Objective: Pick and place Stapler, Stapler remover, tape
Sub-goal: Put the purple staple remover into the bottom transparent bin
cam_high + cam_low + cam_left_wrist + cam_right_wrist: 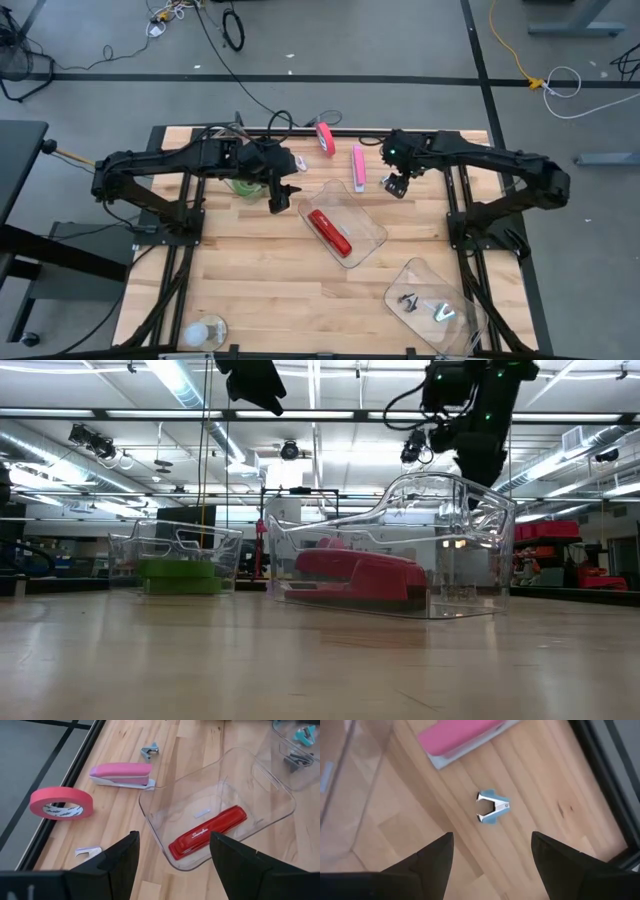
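Right gripper, open, hovers above the blue staple remover beside the pink stapler; left gripper open above the tabletop

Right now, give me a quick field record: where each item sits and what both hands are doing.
red stapler: inside clear tray
pink stapler: on table, beside tray
pink tape: on table, near far edge
blue staple remover: on table, beside pink stapler
right hand: open, above the remover
left hand: open, empty, near tray
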{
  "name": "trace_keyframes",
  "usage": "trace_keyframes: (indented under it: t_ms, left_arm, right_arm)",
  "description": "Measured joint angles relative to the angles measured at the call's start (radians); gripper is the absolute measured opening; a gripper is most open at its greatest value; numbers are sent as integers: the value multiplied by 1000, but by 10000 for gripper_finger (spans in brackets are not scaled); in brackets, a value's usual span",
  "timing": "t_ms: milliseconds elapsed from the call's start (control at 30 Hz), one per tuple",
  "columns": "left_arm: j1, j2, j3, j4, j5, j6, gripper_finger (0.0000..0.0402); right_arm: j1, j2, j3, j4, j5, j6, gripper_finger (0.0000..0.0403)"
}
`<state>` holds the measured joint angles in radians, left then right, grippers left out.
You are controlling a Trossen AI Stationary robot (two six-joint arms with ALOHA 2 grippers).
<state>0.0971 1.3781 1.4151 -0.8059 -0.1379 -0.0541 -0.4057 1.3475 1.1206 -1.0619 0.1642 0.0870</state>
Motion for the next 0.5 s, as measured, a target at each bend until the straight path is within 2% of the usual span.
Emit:
trace_keyframes:
  t_ms: [367, 500]
  left_arm:
    - [0, 0, 0, 0, 0, -4, 243]
    - [3, 0, 0, 0, 0, 56, 243]
  right_arm:
    - [0, 64, 0, 15, -25, 9, 268]
    - [0, 62, 0, -9, -32, 53, 268]
